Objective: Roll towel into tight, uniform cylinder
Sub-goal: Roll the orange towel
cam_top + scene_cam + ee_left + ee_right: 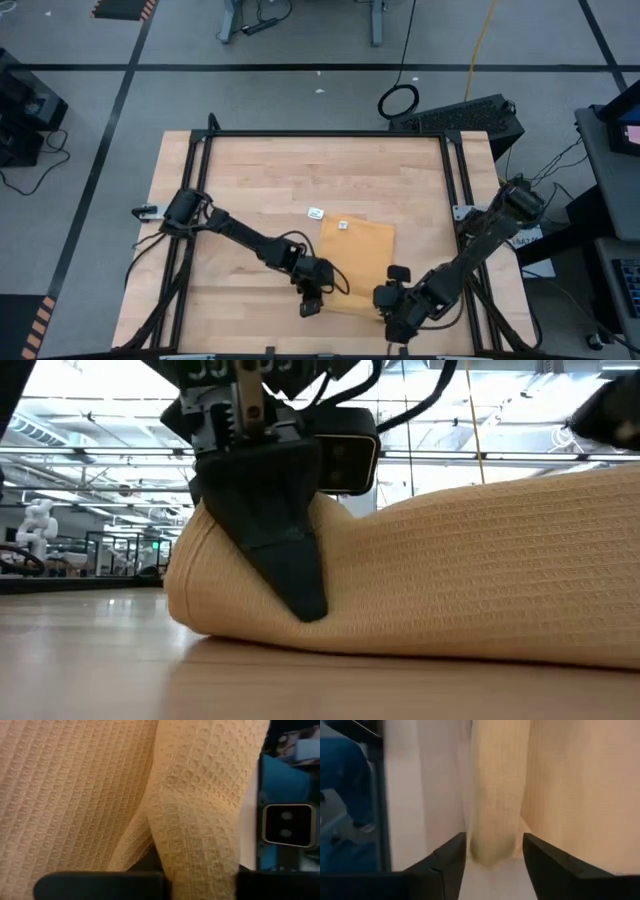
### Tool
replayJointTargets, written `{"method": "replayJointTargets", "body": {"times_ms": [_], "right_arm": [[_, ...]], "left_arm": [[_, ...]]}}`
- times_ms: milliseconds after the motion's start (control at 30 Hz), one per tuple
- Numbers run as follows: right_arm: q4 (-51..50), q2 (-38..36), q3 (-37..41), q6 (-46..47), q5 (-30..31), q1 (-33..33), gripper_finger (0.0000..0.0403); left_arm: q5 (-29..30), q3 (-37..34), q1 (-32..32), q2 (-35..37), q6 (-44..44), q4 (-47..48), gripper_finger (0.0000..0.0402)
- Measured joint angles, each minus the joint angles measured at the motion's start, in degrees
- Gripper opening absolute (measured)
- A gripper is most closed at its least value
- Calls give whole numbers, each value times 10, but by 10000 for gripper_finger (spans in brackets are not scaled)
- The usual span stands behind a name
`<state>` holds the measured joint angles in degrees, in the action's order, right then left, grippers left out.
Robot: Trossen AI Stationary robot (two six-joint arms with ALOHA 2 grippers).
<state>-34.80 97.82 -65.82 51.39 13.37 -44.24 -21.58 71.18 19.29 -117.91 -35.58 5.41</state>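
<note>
- In the centre and lower part of the high view, wooden table [250, 180] with a black frame along its edges.
- Towel [358, 255], mustard-yellow waffle weave, lies near the table's front edge, right of centre; near edge folded up into a thick roll, white label [343, 225] at its far edge.
- Left gripper [312, 300] at the roll's left end, jaws clamped on the fold.
- Right gripper [494, 862] at the roll's right end, jaws apart, straddling it.
- Small white tag [316, 212] on bare wood just beyond the towel's far left corner.
</note>
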Motion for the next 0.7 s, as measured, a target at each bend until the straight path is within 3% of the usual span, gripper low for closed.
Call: {"method": "replayJointTargets", "body": {"times_ms": [167,300,500,700], "right_arm": [[12,-22,0,-11,128,-38,192],[60,12,0,-58,196,-65,179],[97,72,0,-51,228,-66,129],[68,108,0,32,229,-51,71]], "left_arm": [[-28,0,-14,0,-28,-9,37],[-29,0,-19,0,-31,-8,37],[-46,0,-25,0,-30,-11,37],[-46,0,-25,0,-15,-13,38]]}}
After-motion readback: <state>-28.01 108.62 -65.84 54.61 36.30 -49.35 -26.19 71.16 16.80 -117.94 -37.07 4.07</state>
